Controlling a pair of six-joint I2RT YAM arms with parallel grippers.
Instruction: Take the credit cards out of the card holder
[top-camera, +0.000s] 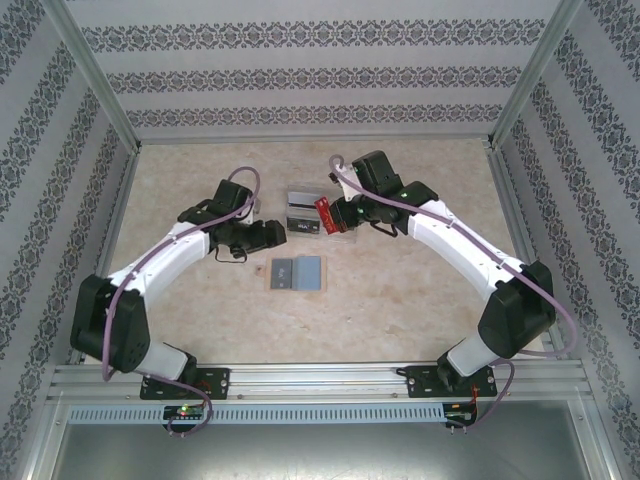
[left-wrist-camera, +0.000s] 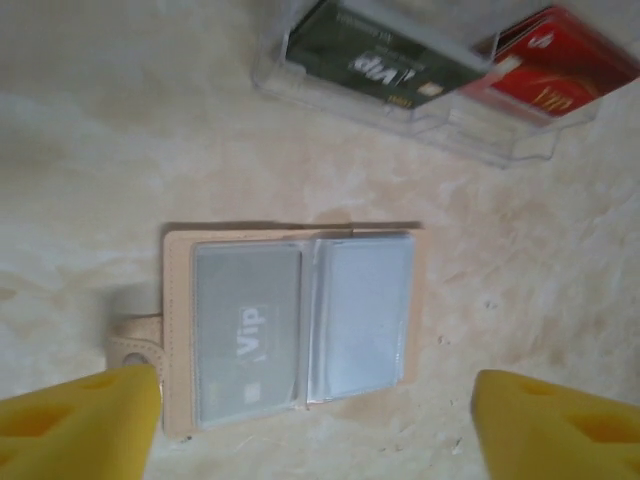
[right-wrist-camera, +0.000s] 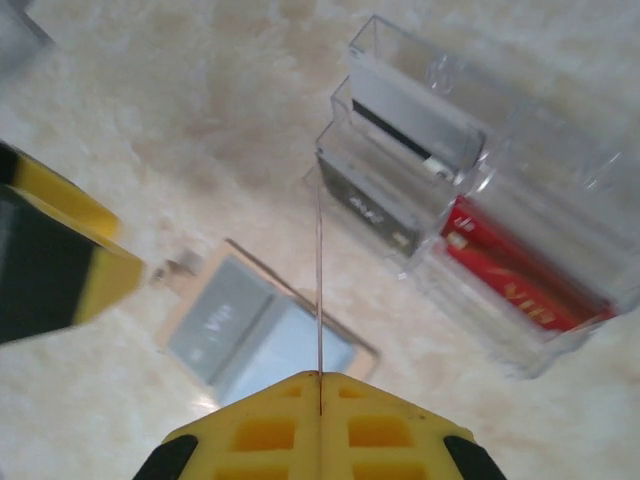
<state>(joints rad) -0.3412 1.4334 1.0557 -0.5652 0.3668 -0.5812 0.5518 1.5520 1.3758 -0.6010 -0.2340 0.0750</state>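
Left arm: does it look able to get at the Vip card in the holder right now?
Probably yes. The left hand hangs open over the card holder, a finger either side, Vip card face up. The right hand, shut on a thin card, sits away by the clear tray.

Two matching arms on show: the left arm (top-camera: 150, 265) and the right arm (top-camera: 455, 245) both wear smooth white shells over chunky black joints. A pale lilac cable (top-camera: 430, 217) trails along each one, looping free near the wrist. Up close, the left gripper (left-wrist-camera: 318, 405) has bright yellow fingers (left-wrist-camera: 75, 425) with moulded pockets. The right gripper (right-wrist-camera: 320, 385) shows the same pocketed yellow, black at the outer corners.
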